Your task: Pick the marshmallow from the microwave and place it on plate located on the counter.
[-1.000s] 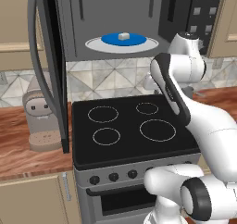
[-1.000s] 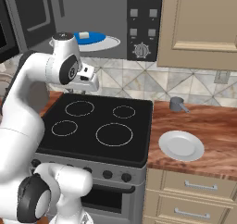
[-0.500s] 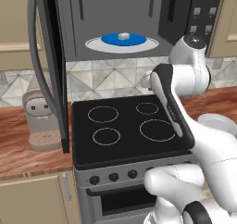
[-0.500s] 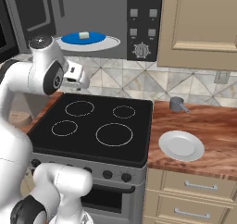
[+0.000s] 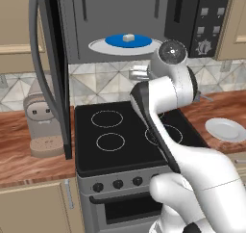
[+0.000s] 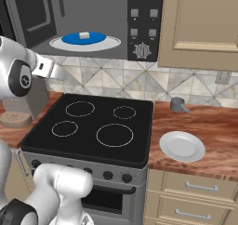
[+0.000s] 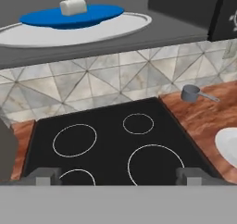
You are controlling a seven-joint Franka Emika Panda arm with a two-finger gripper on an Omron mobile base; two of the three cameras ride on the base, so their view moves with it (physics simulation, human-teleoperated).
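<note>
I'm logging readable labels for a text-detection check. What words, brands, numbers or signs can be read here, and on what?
None can be read.
The microwave button panel: plain grey squares, no legible marks.
The dial: pale tick marks only, no numbers.

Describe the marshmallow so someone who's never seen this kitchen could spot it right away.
Look above the black stovetop into the open microwave. A white turntable there carries a bright blue disc. The marshmallow is the tiny white cube on that disc, far smaller than either round.
</note>
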